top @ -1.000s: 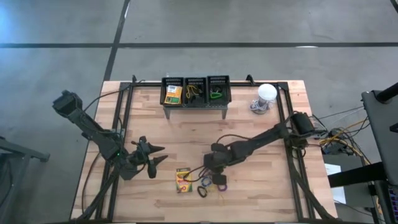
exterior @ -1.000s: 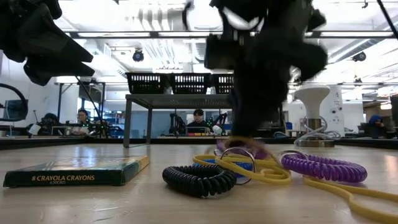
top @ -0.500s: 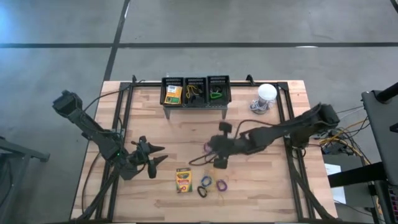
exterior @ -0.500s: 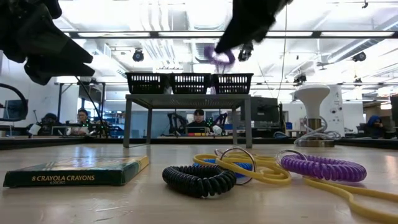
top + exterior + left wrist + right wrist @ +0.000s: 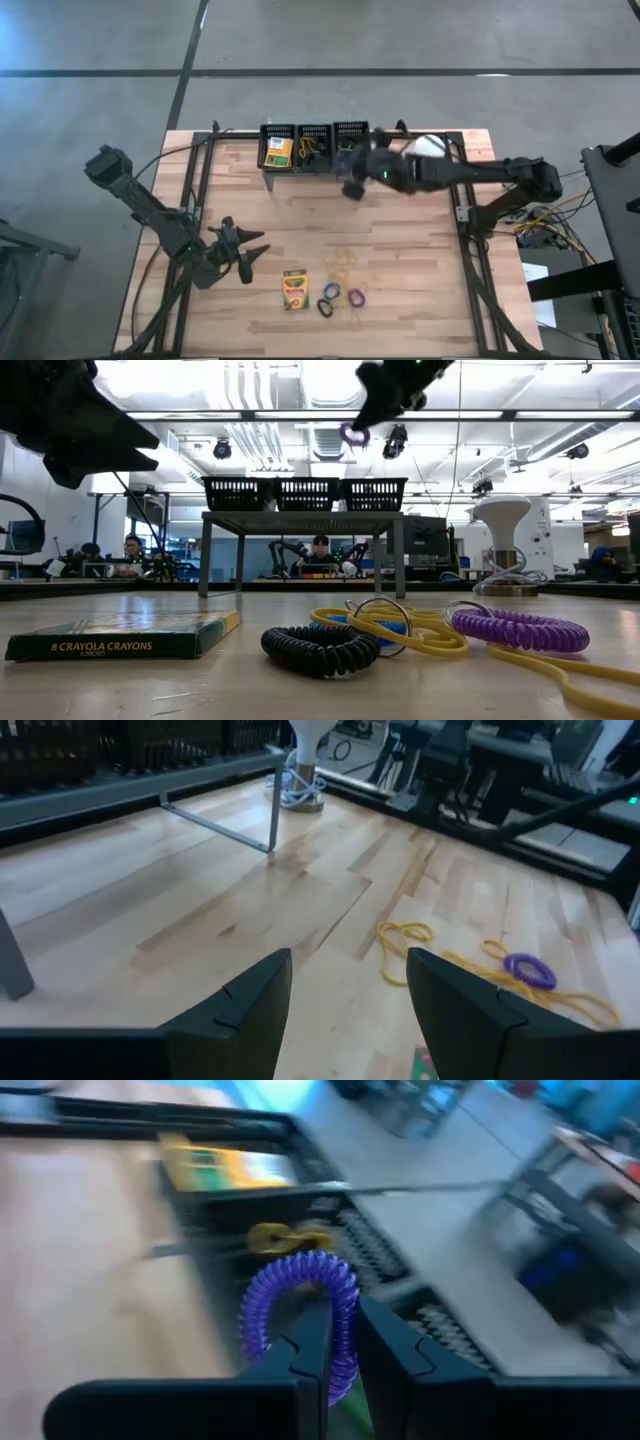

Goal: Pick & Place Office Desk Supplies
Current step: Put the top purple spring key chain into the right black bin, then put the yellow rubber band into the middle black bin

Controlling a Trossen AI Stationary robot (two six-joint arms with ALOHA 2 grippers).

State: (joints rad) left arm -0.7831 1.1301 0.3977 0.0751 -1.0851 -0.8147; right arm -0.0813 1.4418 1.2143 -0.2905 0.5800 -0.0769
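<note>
So my right gripper (image 5: 335, 1342) is pinched tight on a purple elastic loop (image 5: 300, 1305), up in the air just by the rightmost of the three black baskets (image 5: 351, 146) on the grey stand (image 5: 300, 520). Left gripper (image 5: 255, 251) hangs low at the table's left side, fingers spread, nothing in them. On the wood there's a crayon box (image 5: 294, 289), a black loop (image 5: 320, 645), another purple loop (image 5: 520, 630), a blue loop (image 5: 331, 291) and yellow rubber bands (image 5: 405, 935). The white dome (image 5: 429, 148) sits past the stand.
</note>
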